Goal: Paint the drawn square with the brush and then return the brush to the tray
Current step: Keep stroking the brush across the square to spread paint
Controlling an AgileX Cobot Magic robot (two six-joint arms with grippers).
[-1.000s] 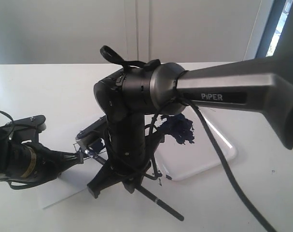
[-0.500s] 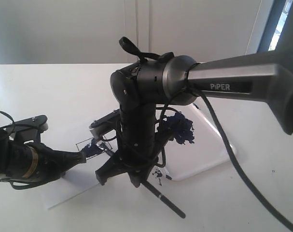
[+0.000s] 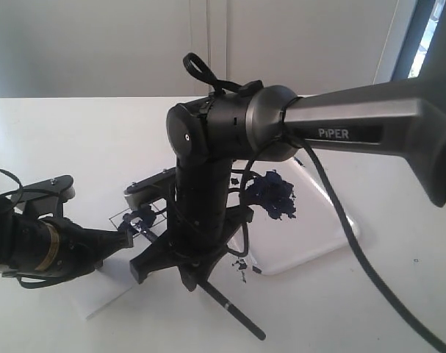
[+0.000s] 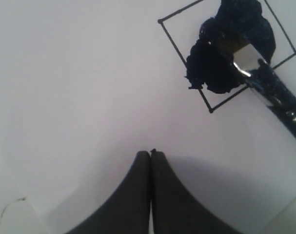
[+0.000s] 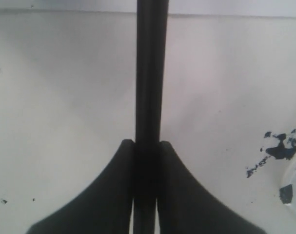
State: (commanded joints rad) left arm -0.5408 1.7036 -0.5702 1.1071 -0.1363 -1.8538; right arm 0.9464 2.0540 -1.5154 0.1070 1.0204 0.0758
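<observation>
The drawn square (image 4: 179, 46) is a thin black outline on white paper, and a dark blue blotch (image 4: 211, 68) fills part of its inside. The brush's silver ferrule (image 4: 243, 57) and wet tip lie over that blotch. My right gripper (image 5: 148, 142) is shut on the black brush handle (image 5: 150, 73). In the exterior view the right gripper (image 3: 184, 271) hangs over the table beside the paper, and the brush's handle end (image 3: 237, 316) sticks out toward the front. My left gripper (image 4: 151, 153) is shut, empty, and is held up above the table. The tray (image 3: 329, 239) lies to the right.
A ragged dark blue paint splotch (image 3: 272, 195) sits in the tray behind the right arm. Small paint spatters (image 5: 279, 148) mark the surface near the tray's corner. The paper sheet (image 3: 109, 293) lies on the table. The large right arm hides much of the square in the exterior view.
The right arm swung right and has now moved back left, dragging the brush tip across the square. The left gripper stays shut in place.
</observation>
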